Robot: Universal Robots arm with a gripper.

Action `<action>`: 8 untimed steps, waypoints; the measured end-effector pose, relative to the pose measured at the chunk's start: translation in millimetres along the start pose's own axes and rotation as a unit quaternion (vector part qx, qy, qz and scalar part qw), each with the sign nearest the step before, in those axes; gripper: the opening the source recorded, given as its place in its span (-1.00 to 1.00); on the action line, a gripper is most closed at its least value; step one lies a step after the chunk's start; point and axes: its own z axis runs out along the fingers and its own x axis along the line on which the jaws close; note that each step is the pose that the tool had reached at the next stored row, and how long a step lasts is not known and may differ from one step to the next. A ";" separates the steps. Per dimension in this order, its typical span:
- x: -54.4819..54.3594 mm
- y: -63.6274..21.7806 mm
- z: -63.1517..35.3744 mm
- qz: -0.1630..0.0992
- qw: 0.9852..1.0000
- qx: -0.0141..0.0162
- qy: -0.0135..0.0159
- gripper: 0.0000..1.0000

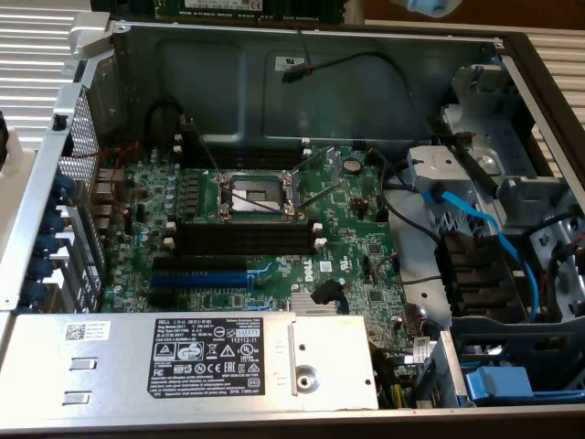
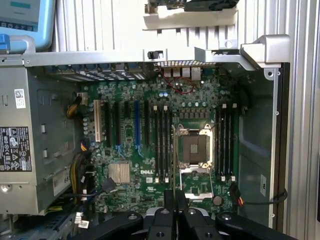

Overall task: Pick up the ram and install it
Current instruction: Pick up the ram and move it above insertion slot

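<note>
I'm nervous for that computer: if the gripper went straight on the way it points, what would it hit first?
Probably the green motherboard, close by the CPU socket; nothing shows between it and the gripper. Depth is unclear, so the exact spot is uncertain.

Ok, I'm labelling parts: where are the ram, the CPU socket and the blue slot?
ram [image 1: 247,7]: exterior view, middle of the stick.
CPU socket [image 1: 256,190]: exterior view, its centre.
blue slot [image 2: 137,125]: wrist view, mid-length.
</note>
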 end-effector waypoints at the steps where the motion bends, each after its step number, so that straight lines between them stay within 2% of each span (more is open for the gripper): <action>1: 0.1 0.5 -0.1 0.000 1.000 0.000 -0.001 -0.76; 2: 0.1 0.9 0.0 0.000 1.000 0.000 -0.005 -0.76; 3: 0.3 1.3 0.0 0.001 1.000 -0.001 -0.012 -0.76; 4: 0.9 1.4 0.2 0.002 1.000 -0.001 -0.018 -0.76; 5: 1.8 1.7 1.7 0.002 1.000 -0.001 -0.022 -0.76; 6: 1.7 2.0 3.1 0.002 1.000 -0.003 -0.022 -0.76; 8: 1.8 2.2 3.6 0.002 1.000 -0.004 -0.022 -0.76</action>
